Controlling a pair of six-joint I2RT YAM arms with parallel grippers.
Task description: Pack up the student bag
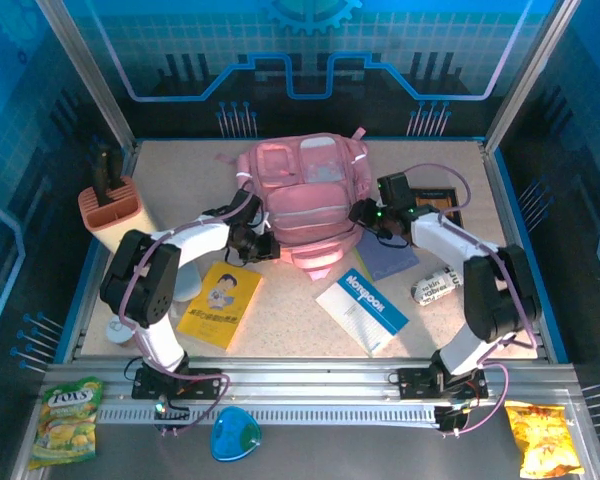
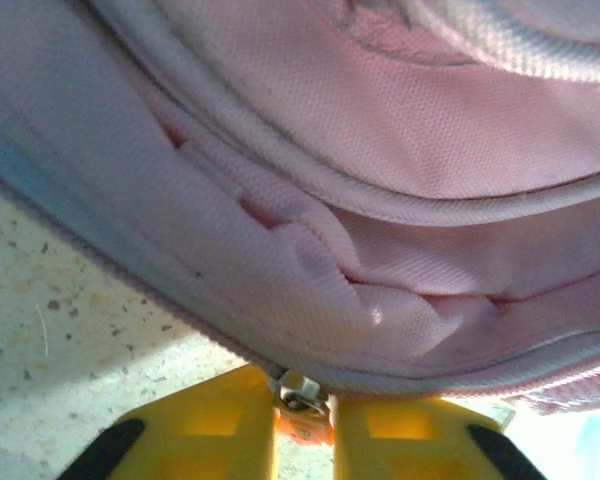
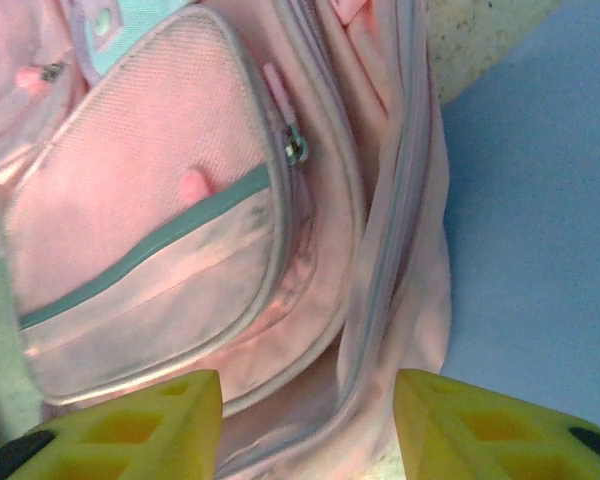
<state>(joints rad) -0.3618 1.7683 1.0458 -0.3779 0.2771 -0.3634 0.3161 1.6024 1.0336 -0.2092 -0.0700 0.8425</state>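
Speckled beige tabletop under bright light, boxed in by blue circuit-patterned wall panels and silver aluminium posts.

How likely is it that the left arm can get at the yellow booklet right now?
Probably yes. The yellow booklet lies flat and uncovered beside that arm. The left gripper is at the student bag, though, closed around its zip pull, so it must let go first.

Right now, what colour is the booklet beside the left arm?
Yellow booklet, best in the top external view.
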